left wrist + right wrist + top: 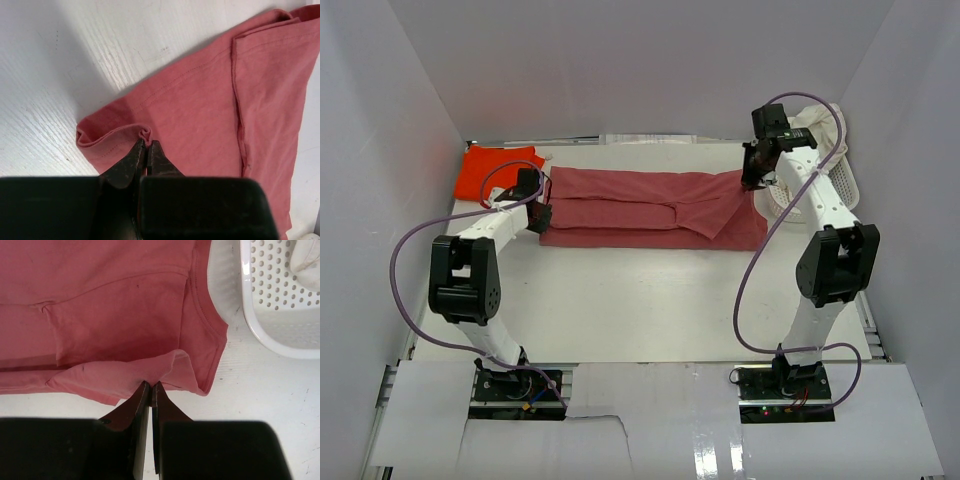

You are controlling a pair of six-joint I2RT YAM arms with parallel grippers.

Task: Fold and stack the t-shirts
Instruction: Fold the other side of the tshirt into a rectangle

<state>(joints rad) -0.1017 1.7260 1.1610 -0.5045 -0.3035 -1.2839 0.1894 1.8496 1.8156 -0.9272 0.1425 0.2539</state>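
Dusty rose-red t-shirt (650, 210) (200, 110) (115, 315): spread flat on the far half of the tabletop (650, 300), folded lengthwise into a long band running left to right. Overlapping layers on top, with a diagonal fold line near the right end. Matte jersey cloth with stitched hems; a few small dark specks visible in the right wrist view.

Left end effector (542, 215) (146, 145): clenched on a small pucker of hem at the band's left end, near corner.

Right end effector (752, 180) (151, 386): clenched on a turned-over flap at the band's right end, close to a curved stitched hem.

Bright orange-red t-shirt (495, 170): folded flat at the far left corner, just beside the band's left end, near edge partly covered by the left arm.

White lattice basket (845, 185) (270, 335): at the right edge of the tabletop, near the band's right end, crossed by the right arm in the top view.

Cream-white t-shirt (817, 120) (307, 260): bunched inside the basket, largely hidden by the right arm.
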